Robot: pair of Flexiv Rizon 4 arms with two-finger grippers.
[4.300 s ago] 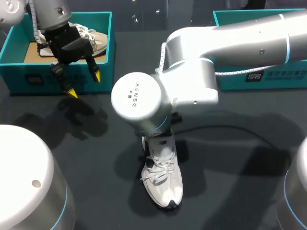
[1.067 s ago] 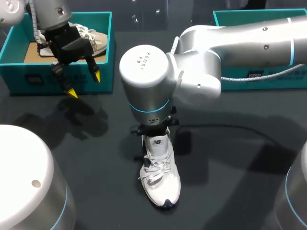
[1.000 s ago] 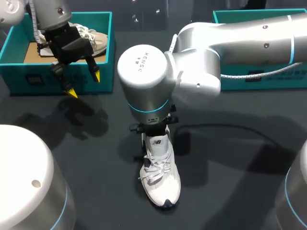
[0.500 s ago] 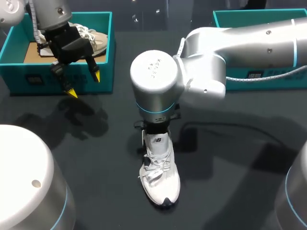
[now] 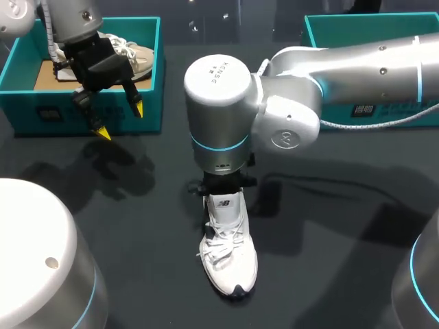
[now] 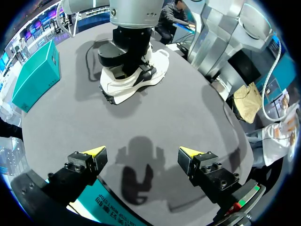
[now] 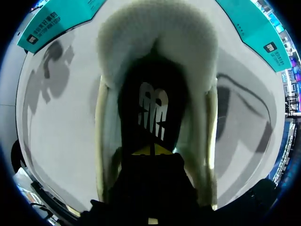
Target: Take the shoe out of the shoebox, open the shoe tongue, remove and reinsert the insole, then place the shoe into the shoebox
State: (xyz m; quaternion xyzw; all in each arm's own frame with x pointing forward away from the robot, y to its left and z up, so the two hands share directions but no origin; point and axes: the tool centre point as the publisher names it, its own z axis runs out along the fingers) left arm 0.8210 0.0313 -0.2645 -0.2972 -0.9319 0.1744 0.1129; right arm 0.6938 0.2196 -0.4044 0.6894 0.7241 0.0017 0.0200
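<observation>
Left shoebox [image 5: 147, 65]: teal, at the far left of the table, with a second pale shoe [image 5: 134, 51] lying inside it on a brown cardboard floor.

Left gripper [image 5: 121, 120]: hangs just in front of that box's near wall, above the dark table [image 5: 329, 226]. Its fingers are spread wide with nothing between them; in its own wrist view the two yellow tips [image 6: 94, 151] stand well apart over bare tabletop, with the box's teal edge under them.

Shoe [image 5: 230, 253]: a white laced trainer, out of both boxes, standing upright on its sole near the middle of the table, toe towards the near edge and heel towards the boxes. Its tongue [image 5: 224, 203] stands up just under the right arm's wrist.

Right arm [image 5: 295, 103]: comes in from the right and points straight down over the shoe's heel end.

Right gripper [image 7: 151, 150]: down inside the shoe's opening, fingers drawn together so the yellow tips meet, at the edge of the dark insole [image 7: 150, 110]. Whether they pinch the insole I cannot tell.

Right shoebox [image 5: 343, 27]: teal, at the far right, partly behind the right arm.
</observation>
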